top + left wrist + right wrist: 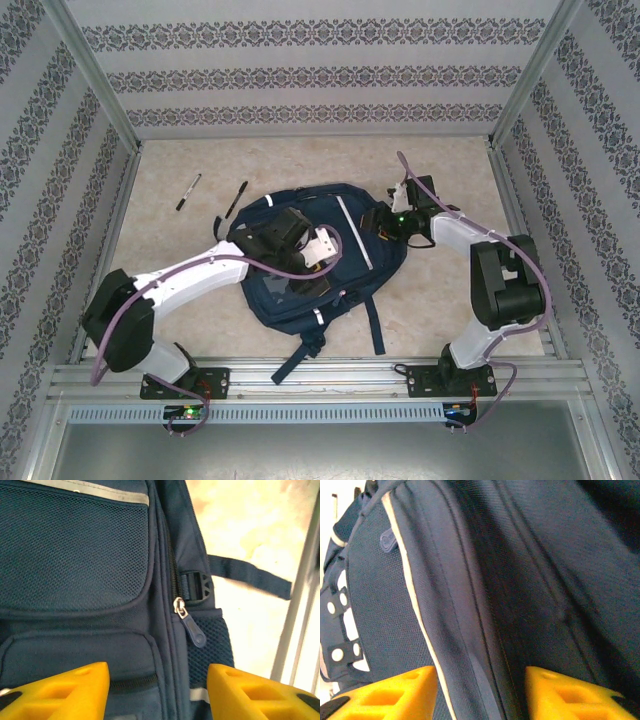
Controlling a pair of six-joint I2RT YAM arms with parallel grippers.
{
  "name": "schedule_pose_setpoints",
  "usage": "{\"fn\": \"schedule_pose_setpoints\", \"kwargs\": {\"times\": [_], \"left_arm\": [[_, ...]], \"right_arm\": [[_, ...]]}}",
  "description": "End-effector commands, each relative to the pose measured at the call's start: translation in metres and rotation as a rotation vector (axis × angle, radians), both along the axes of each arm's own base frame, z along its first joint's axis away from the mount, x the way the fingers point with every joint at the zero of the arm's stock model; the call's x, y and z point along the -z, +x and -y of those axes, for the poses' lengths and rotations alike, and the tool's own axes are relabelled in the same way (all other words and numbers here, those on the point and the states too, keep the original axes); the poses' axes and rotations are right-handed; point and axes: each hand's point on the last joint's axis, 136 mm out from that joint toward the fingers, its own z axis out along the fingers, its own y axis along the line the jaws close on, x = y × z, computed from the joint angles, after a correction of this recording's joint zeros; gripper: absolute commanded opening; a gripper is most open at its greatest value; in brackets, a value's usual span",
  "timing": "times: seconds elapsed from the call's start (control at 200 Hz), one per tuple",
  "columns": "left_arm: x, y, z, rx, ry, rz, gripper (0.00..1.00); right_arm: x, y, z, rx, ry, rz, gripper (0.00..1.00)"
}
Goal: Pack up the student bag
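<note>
Item: student bag (290, 305), navy, lying flat at mid-table, its straps (377, 325) trailing toward my bases.

- My left gripper (157, 692) hangs over the front pocket with jaws apart, clamping nothing. The zipper pull (192, 627) is just ahead.
- My right gripper (480, 692) is at the bag's right edge, jaws apart over the side seam. I cannot tell whether it touches the fabric.
- Bare table (450, 180) lies behind and to the right.
- A pen (189, 192) and a second pen (236, 200) lie off the far-left corner, the second close to the bag's edge.
- My left arm covers the bag's middle.

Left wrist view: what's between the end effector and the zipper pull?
Left wrist view: only student bag fabric, no loose item, between the zipper pull and left end effector.
</note>
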Motion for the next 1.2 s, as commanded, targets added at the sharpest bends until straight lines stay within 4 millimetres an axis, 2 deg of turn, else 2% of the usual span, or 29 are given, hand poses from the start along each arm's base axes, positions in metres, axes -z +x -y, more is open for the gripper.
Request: {"fn": "schedule_pose_setpoints", "kwargs": {"times": [0.0,0.11,0.26,0.345,0.415,0.48,0.52,0.615,0.685,0.809,0.914,1.059,1.199], "left_arm": [[0.020,0.007,0.000,0.051,0.096,0.044,0.57],[0.041,0.002,-0.018,0.082,0.218,0.030,0.59],[0.048,-0.015,-0.037,0.100,0.251,0.025,0.65],[0.050,-0.033,-0.031,0.140,0.172,-0.024,0.69],[0.051,-0.048,-0.023,0.200,0.083,-0.015,0.73],[0.057,-0.045,-0.021,0.206,0.052,0.099,0.75],[0.057,-0.033,-0.021,0.158,0.055,0.168,0.76],[0.059,-0.010,-0.027,0.088,0.122,0.256,0.65],[0.064,0.001,-0.031,0.052,0.181,0.272,0.50],[0.071,-0.004,-0.027,0.089,0.190,0.229,0.22],[0.062,-0.011,-0.019,0.109,0.117,0.215,0.00],[0.026,-0.016,-0.005,0.088,-0.057,0.256,0.00],[0.002,-0.018,-0.006,0.067,-0.167,0.334,0.00]], "right_arm": [[-0.031,-0.004,0.029,0.100,-0.063,0.033,0.54],[-0.045,-0.028,0.036,0.091,-0.090,0.030,0.55],[-0.043,-0.068,0.035,0.077,-0.098,-0.020,0.56],[-0.040,-0.089,0.021,0.033,-0.091,-0.031,0.56],[-0.040,-0.106,0.003,-0.044,-0.086,-0.042,0.56],[-0.037,-0.120,-0.009,-0.089,-0.104,-0.065,0.56],[-0.036,-0.126,-0.016,-0.107,-0.102,-0.078,0.56],[-0.035,-0.136,-0.029,-0.130,-0.089,-0.101,0.55],[-0.036,-0.142,-0.039,-0.163,-0.101,-0.092,0.55],[-0.025,-0.153,-0.050,-0.175,-0.095,-0.144,0.54],[-0.017,-0.165,-0.063,-0.201,-0.096,-0.167,0.54],[-0.009,-0.171,-0.068,-0.211,-0.155,-0.158,0.54],[-0.005,-0.167,-0.073,-0.236,-0.258,-0.089,0.52]]}}
